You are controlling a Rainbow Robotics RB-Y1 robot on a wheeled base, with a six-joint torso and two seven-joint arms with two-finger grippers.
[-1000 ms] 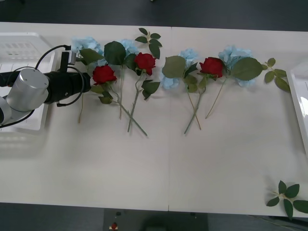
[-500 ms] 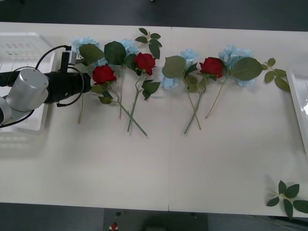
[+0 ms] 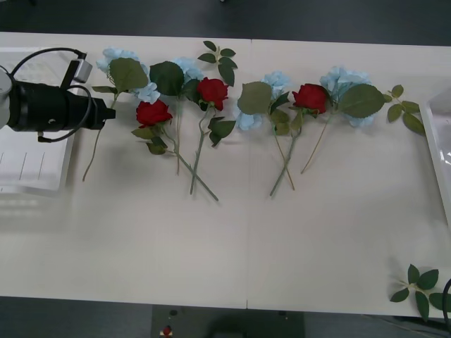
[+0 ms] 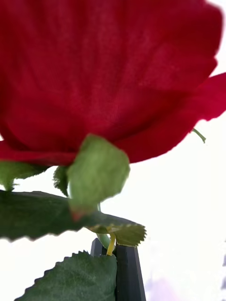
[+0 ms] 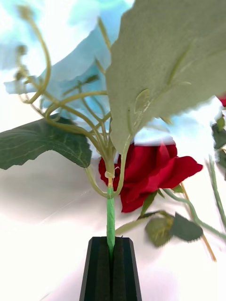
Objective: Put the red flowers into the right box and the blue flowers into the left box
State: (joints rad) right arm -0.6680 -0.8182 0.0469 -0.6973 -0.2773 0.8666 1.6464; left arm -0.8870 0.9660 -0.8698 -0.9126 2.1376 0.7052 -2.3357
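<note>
The left end effector (image 5: 111, 263) pinches a blue flower (image 3: 121, 67) high on its stem, lifting the head clear toward the left box (image 3: 28, 162).

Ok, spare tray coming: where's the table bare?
Bare: the wide near strip of table below the stems, up to the leaf sprig. Crowded: the far row of flowers, and the left claw holding a blue flower.

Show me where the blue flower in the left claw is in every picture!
Front view: the blue flower is at the far left, its stem pinched in the left claw.
Left wrist view: the same flower rises above the shut claw.
Right wrist view: not here; another rose is in the right claw.
Shared landmark: the red rose beside it, seen behind its stem from the left wrist.
</note>
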